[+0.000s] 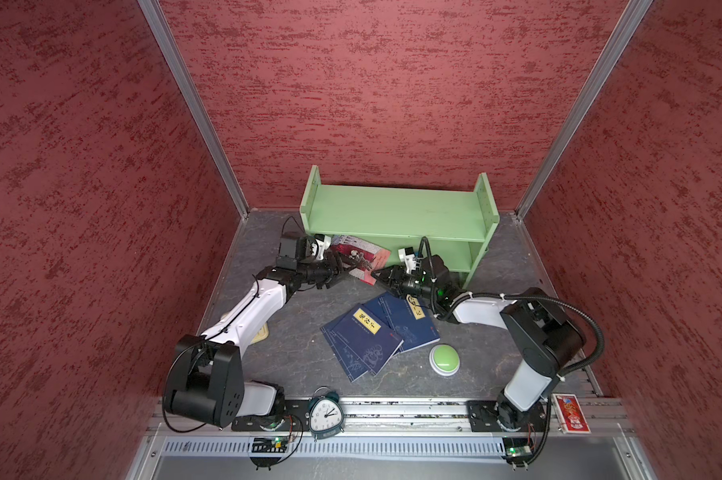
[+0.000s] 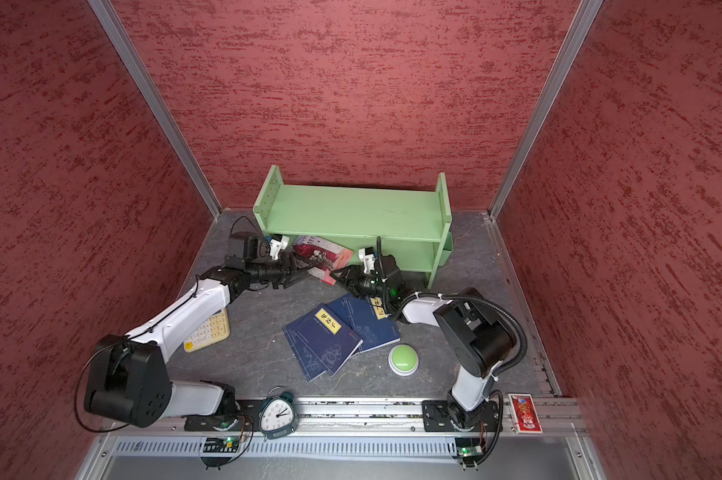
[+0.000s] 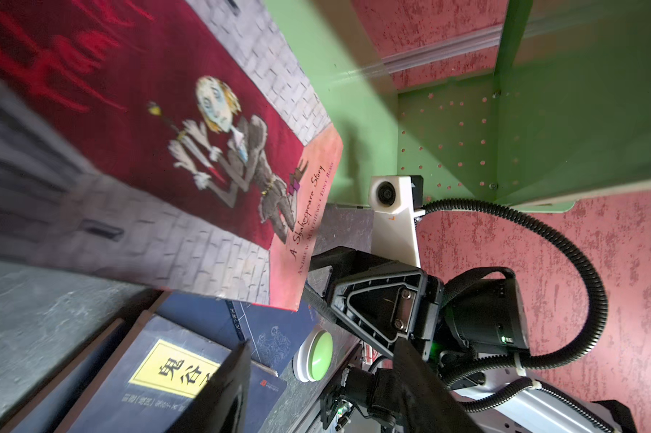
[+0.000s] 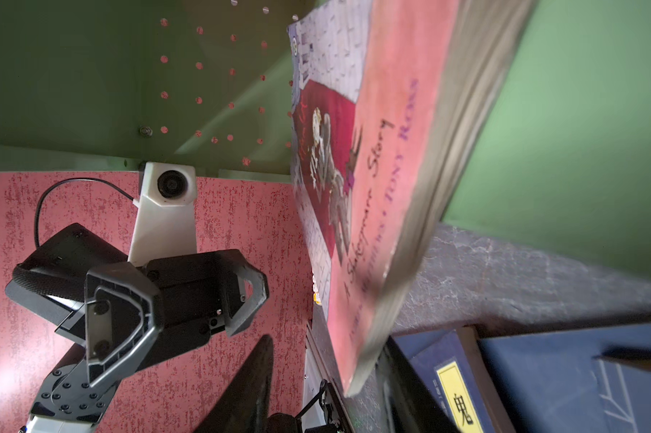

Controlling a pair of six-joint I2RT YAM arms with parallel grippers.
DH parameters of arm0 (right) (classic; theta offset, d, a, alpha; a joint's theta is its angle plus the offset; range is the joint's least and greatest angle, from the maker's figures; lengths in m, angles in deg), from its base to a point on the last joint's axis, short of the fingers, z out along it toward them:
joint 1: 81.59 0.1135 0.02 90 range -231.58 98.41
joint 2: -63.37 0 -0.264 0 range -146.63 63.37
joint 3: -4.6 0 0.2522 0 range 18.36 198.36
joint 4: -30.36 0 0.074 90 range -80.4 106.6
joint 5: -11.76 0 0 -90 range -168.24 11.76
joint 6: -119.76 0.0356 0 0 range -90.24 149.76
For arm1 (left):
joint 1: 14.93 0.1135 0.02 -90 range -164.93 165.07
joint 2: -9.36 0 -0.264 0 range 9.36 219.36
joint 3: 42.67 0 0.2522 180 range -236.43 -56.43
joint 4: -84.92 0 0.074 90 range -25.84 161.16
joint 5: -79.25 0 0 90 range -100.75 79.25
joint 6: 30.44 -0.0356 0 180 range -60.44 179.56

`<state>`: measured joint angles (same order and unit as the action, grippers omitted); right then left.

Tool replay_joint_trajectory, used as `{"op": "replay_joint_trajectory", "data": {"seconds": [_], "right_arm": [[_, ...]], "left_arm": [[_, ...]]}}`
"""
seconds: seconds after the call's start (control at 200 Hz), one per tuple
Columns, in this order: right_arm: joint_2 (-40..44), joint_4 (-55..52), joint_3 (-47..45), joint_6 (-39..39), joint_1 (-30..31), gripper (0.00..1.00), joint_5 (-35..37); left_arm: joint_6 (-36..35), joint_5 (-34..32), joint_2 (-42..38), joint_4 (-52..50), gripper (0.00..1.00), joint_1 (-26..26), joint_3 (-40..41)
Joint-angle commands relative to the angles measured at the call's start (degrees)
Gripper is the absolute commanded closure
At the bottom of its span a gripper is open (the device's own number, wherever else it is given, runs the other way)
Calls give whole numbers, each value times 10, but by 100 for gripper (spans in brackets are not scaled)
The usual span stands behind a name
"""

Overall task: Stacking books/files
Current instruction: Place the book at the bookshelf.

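The red-and-white illustrated book [image 1: 357, 253] is tilted, up off the table, at the front of the green shelf's lower level, between my two grippers. Its lower corner [image 4: 357, 360] lies inside the open right gripper [image 4: 327, 341], close to one finger [image 4: 402, 390] and apart from the other. The left gripper [image 1: 344, 270] is open at the book's other end, with nothing between its fingers [image 3: 226, 390]; I cannot tell whether it touches the cover [image 3: 147, 131]. Navy blue books with yellow labels [image 1: 361, 340] lie overlapping on the table, one [image 1: 409, 324] partly under my right arm.
The green two-level shelf [image 1: 396, 212] stands against the back wall. A green push button [image 1: 444, 359] sits right of the navy books. A cream calculator [image 2: 207, 330] lies under my left arm. An alarm clock [image 1: 326, 415] and a red packet [image 1: 571, 413] rest on the front rail.
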<state>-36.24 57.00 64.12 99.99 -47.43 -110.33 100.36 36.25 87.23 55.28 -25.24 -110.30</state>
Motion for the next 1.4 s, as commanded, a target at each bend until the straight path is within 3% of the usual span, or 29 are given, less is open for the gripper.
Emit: {"op": "replay_joint_trajectory", "data": {"seconds": [0.0,0.23,0.496,1.137,1.398], "right_arm": [[-6,21,-8,6,7,54,15],[-20,35,2,13,14,55,10],[-22,58,-1,25,17,55,19],[-9,76,-25,34,41,54,68],[-36,103,-16,48,47,63,75]], "left_arm": [[-18,20,-35,-37,39,32,-26],[-36,47,-71,-60,38,67,-47],[-17,63,-74,-39,37,63,-18],[-150,120,-154,-225,28,68,-3],[-139,119,-167,-213,28,95,14]]}}
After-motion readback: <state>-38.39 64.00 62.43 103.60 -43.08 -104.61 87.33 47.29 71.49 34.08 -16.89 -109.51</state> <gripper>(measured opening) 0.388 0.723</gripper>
